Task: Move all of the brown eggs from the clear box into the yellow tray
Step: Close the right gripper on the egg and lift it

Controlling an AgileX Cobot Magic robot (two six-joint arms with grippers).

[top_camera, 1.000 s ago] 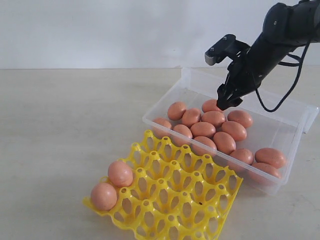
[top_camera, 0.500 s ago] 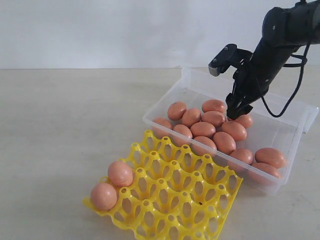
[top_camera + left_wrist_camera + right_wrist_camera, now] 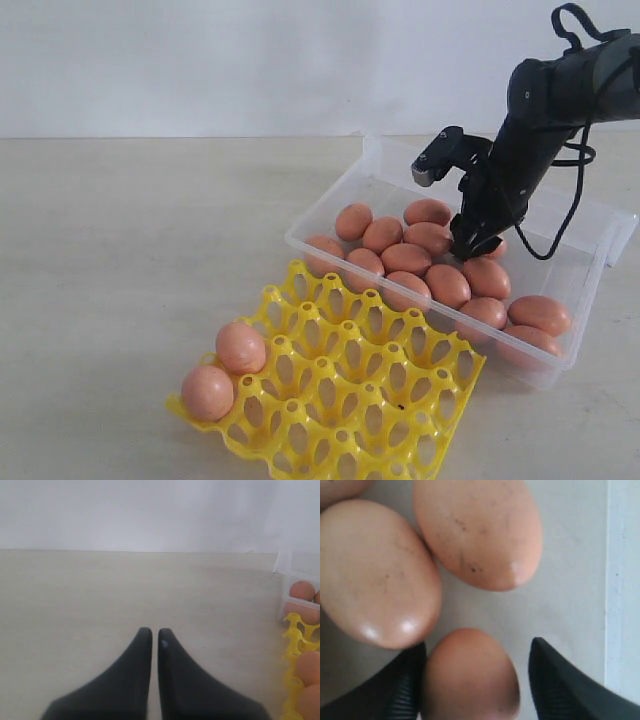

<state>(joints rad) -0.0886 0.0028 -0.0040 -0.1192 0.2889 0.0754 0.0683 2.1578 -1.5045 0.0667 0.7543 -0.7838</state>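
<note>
The clear box [image 3: 566, 268] at the right holds several brown eggs [image 3: 405, 258]. My right gripper [image 3: 472, 250] is down among them at the box's far side, open. In the right wrist view its jaws [image 3: 479, 645] straddle one brown egg [image 3: 470, 675]: one finger touches the egg, the other stands a little off it. Two more eggs [image 3: 377, 575] lie just beyond. The yellow tray [image 3: 340, 400] in front carries two eggs [image 3: 241, 347] in its left cups. My left gripper [image 3: 151, 632] is shut, well above bare table, with nothing in it.
The box's hinged lid [image 3: 600, 215] lies open behind it, close to the right arm. In the left wrist view the tray's edge [image 3: 295, 635] and the box's corner [image 3: 286, 605] show at the right. Bare table [image 3: 130, 230] spreads to the left.
My right gripper has moved rightward and down into the box, from above the eggs to around one egg. Its jaws have narrowed. The eggs in the tray are unmoved.
</note>
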